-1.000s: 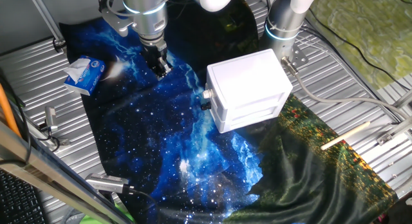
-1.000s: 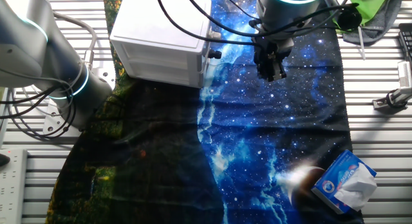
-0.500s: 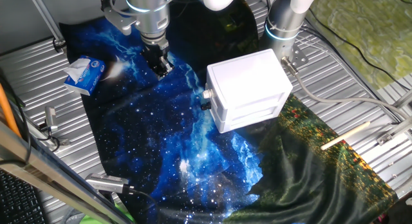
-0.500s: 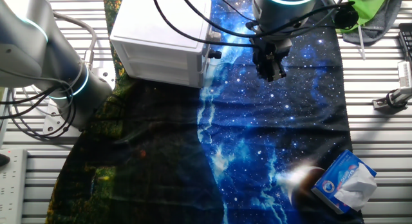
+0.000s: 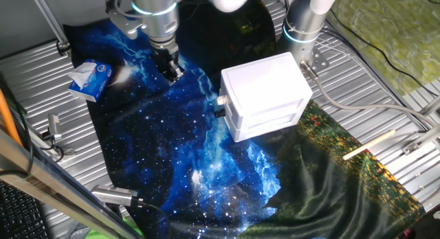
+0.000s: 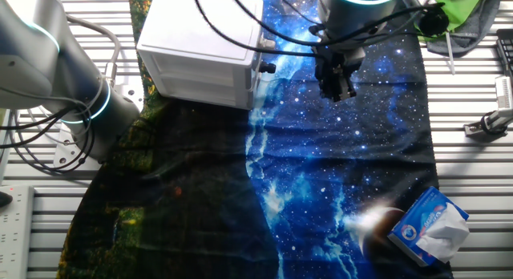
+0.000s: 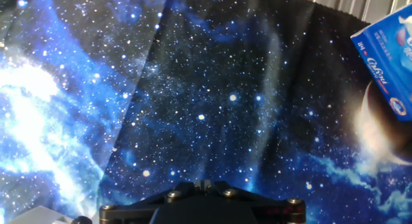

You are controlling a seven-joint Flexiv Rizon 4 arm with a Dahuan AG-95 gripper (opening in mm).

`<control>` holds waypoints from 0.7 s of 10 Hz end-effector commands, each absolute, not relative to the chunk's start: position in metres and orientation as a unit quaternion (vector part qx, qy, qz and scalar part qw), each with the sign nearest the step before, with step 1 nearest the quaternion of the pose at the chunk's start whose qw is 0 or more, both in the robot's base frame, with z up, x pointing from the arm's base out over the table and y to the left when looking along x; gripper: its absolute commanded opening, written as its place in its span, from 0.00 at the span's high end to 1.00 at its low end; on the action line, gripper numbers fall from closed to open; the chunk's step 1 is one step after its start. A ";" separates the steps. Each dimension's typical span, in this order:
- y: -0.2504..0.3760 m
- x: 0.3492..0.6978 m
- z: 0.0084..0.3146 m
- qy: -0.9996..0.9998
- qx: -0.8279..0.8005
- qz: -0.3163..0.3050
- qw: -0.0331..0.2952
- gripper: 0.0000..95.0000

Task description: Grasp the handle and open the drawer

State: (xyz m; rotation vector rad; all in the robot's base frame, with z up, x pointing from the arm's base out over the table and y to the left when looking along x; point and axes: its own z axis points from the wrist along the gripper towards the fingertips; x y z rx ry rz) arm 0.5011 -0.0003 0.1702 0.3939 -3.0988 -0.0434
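A starry blue cloth (image 5: 172, 150) covers the ribbed metal table (image 5: 41, 74); the end effector (image 5: 172, 73) hangs over it, seemingly closed and empty, away from the handle (image 5: 221, 101)

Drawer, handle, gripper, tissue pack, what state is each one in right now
drawer: closed, flush with the cabinet.
handle: untouched, nothing gripping it.
gripper: empty, away from the handle; jaw opening unclear.
tissue pack: opened, a tissue sticking out.
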 end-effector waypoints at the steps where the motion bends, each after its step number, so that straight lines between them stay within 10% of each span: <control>1: 0.000 0.500 0.170 -0.994 0.098 -0.021 0.047 1.00; 7: 0.000 0.507 0.159 -0.991 0.045 -0.070 0.110 1.00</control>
